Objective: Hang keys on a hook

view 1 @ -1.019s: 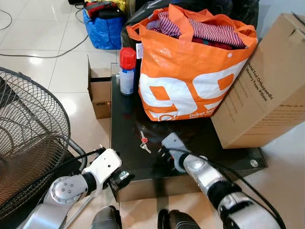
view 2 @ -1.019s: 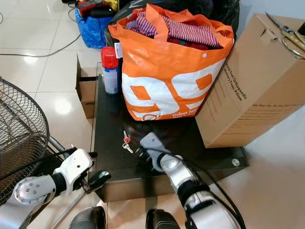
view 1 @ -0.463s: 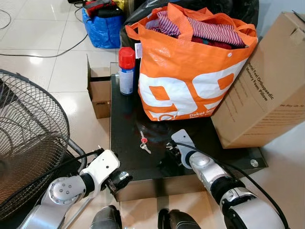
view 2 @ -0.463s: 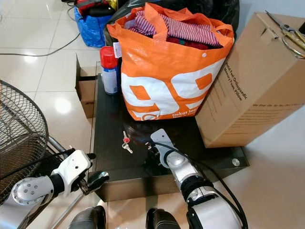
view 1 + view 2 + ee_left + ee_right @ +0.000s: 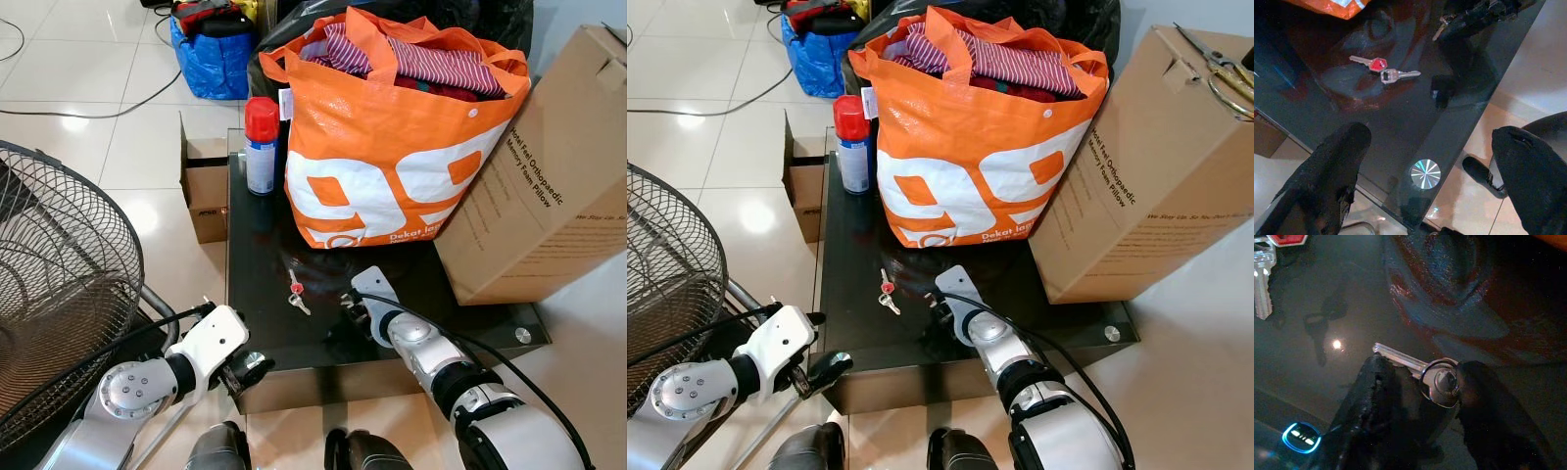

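A red-headed key and a silver key (image 5: 296, 292) lie joined on the black glass table (image 5: 265, 264), in front of the orange bag. To their right my right gripper (image 5: 350, 311) hovers just over the glass, shut on a separate silver key (image 5: 1437, 382) whose blade sticks out sideways between the fingers (image 5: 1376, 396). The lying pair shows at the edge of the right wrist view (image 5: 1264, 279). My left gripper (image 5: 251, 364) is low at the table's front-left corner, its fingers (image 5: 1332, 171) spread wide open around nothing.
A full orange shopping bag (image 5: 392, 147) and a big cardboard box (image 5: 549, 186) crowd the table's back and right. A red-capped spray can (image 5: 261, 145) stands at the back left. A wire fan (image 5: 59, 284) stands on the floor at left, beside a small carton (image 5: 204, 191).
My right gripper has shifted a little to the right, away from the lying keys, over the first half second. The left arm stays put.
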Available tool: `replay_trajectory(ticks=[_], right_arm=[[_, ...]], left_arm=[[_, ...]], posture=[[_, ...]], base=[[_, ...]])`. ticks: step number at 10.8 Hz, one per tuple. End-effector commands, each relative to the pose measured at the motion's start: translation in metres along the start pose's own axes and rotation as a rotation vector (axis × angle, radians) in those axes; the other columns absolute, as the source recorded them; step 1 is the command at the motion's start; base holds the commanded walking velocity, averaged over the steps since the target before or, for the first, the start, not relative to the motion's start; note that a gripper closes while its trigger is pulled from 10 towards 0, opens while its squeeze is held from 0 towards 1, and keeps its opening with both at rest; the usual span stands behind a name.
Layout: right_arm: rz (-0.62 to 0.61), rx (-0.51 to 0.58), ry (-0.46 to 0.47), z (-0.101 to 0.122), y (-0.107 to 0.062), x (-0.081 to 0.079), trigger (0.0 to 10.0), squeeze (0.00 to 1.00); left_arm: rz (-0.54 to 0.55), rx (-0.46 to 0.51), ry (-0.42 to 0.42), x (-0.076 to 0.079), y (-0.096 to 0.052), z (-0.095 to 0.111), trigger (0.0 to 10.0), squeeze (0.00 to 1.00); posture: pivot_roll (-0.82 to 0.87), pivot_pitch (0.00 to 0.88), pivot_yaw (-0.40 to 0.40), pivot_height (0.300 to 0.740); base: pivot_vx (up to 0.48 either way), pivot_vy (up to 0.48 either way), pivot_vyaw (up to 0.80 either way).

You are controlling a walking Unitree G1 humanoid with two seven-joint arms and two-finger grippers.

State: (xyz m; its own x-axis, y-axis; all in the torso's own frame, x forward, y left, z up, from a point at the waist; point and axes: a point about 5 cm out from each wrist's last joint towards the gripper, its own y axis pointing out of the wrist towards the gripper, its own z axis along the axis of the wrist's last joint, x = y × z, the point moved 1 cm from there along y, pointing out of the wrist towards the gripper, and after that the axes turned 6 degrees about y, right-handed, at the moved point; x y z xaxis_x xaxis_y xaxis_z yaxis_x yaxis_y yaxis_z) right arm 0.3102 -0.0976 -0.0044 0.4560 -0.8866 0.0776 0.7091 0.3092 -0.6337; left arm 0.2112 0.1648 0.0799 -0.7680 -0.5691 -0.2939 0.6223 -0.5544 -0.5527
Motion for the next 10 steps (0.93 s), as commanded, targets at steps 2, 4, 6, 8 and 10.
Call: replay_trajectory(ticks=[2, 4, 6, 8, 10], right_arm=[[0.009, -0.139, 0.008, -0.032, -0.004, 0.002, 0.0, 0.00], [0.018, -0.143, 0.013, -0.033, -0.005, 0.003, 0.0, 0.00], [0.041, -0.119, 0.024, -0.030, -0.005, 0.005, 0.0, 0.00], [0.060, -0.042, 0.051, -0.020, -0.008, 0.014, 0.0, 0.00], [0.074, 0.025, 0.072, -0.015, -0.016, 0.023, 0.0, 0.00]], left_arm=[[-0.013, 0.005, -0.004, 0.003, -0.002, 0.003, 10.0, 0.00], [-0.013, 0.005, -0.005, 0.003, -0.002, 0.004, 10.0, 0.00], [-0.011, 0.006, -0.006, 0.002, -0.001, 0.005, 10.0, 0.00], [-0.005, 0.010, -0.007, 0.000, 0.001, 0.005, 10.0, 0.00], [0.004, 0.020, -0.010, -0.003, 0.009, 0.005, 10.0, 0.00]], posture=[[0.02, 0.192, -0.112, 0.740], [0.02, 0.189, -0.112, 0.740], [0.01, 0.182, -0.113, 0.740], [0.01, 0.169, -0.113, 0.740], [-0.02, 0.141, -0.113, 0.740]], base=[[0.000, 0.000, 0.00], [0.000, 0.000, 0.00], [0.000, 0.000, 0.00], [0.000, 0.000, 0.00], [0.000, 0.000, 0.00]])
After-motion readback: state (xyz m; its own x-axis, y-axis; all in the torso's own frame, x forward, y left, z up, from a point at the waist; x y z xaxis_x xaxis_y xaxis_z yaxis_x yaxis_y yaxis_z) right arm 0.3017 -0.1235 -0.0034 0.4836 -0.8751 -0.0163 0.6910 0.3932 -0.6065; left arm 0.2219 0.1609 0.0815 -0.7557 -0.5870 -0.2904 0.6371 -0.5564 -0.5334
